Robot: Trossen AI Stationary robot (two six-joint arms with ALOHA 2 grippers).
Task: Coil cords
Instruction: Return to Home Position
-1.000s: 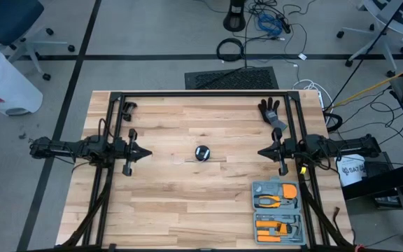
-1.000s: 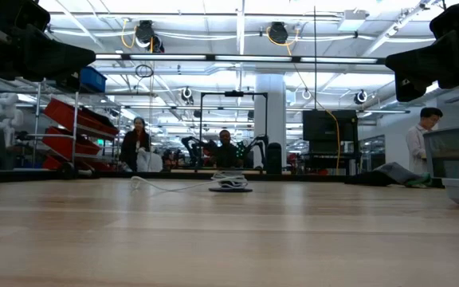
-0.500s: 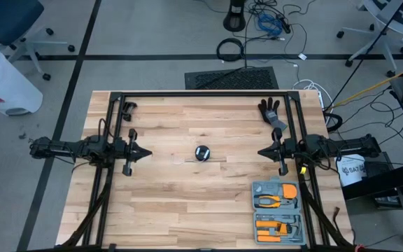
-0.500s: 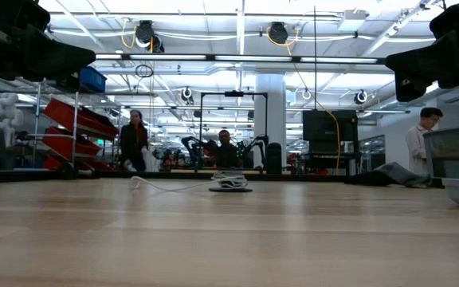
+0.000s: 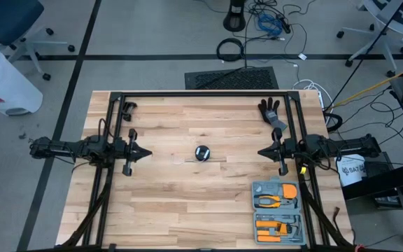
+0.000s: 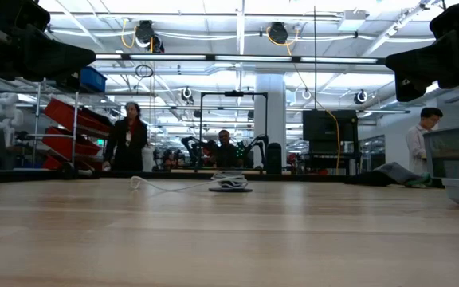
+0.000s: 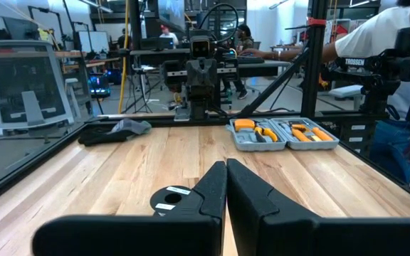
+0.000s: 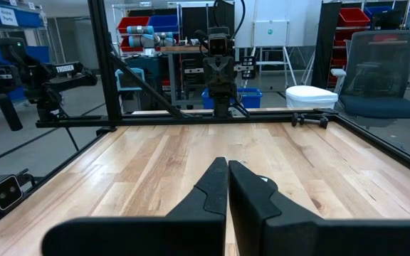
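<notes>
Step in hand: I judge this as parking. Both arms sit level at opposite sides of the table [image 5: 187, 203], nothing held.
Left gripper [image 5: 147, 151]: near the left edge, pointing inward at the centre; its wrist view shows the fingers [image 7: 208, 192] pressed together, no gap.
Right gripper [image 5: 260, 151]: mirrored on the right side; its fingers [image 8: 216, 188] also meet tip to tip, with nothing between them.
Cord location: the reel [image 5: 202, 152] lies flat mid-table, between the two grippers and well apart from both.
Cord state: the white cord [image 6: 230, 181] is mostly wound in pale turns on the reel, but in the low view a loose tail trails off along the wood.
Next move: I'd say little is left except settling the arms. Tidying the tail would call for a fine pinch on a thin, limp string.
Materials: round black disc, likely hard plastic; soft string; smooth pale planked wood.
Bystanders: a grey tool tray [image 5: 278, 210] with orange-handled tools and a black glove [image 5: 271, 112], both on my right side.
</notes>
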